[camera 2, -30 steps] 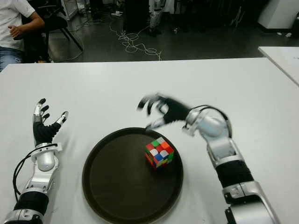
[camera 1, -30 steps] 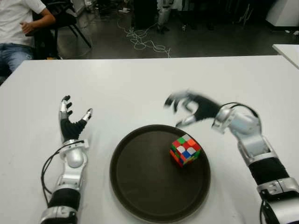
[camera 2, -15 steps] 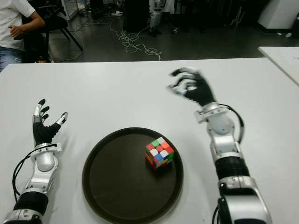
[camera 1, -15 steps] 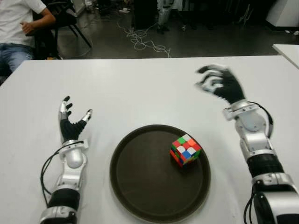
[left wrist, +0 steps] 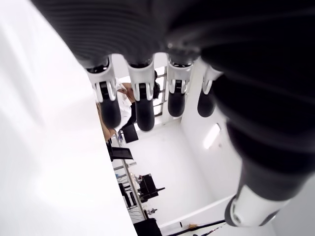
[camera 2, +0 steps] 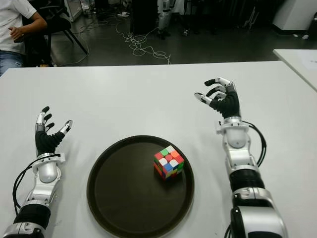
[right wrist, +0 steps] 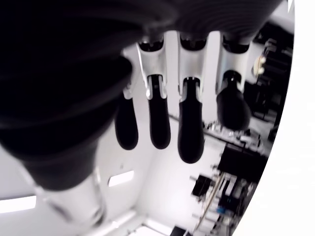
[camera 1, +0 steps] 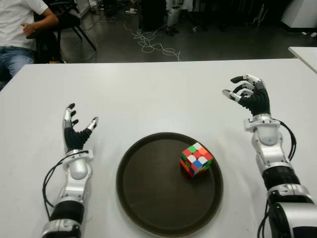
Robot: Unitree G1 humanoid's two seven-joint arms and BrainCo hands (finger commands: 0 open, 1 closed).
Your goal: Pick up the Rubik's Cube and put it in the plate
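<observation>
White table [camera 1: 158, 89] fills most of both eye views; beyond its far edge is a dark floor with a tangle of pale cable [camera 1: 151, 42], and a seated person [camera 1: 20, 34] in a white shirt and jeans shows at the far left corner. A second white surface [camera 1: 304, 53] cuts in at the far right edge.

Plate [camera 1: 143, 198]: round, dark brown, shallow rim, sitting near the table's front edge between the two arms.

Rubik's Cube [camera 1: 196, 159]: inside the plate, in its right half close to the rim, resting on the plate floor with a corner turned toward the camera. Top face shows green, white, orange and red squares; blue, white and yellow show on the front faces. No finger touches it.

Right hand [camera 1: 247, 95]: raised over bare table to the right of the plate and farther back than the cube, well apart from both. Palm faces left, fingers [camera 1: 232, 94] loosely curved and fanned, nothing between them. Right wrist view agrees: four fingertips [right wrist: 189, 128] hang free with only room background behind them.

Left hand [camera 1: 75, 127]: shows left of the plate, forearm along the table, fingers pointing up and spread, thumb out to the side, holding nothing. Left wrist view shows the fingers [left wrist: 142, 98] straight and separated; whether the forearm actually touches the table I cannot tell for certain.
</observation>
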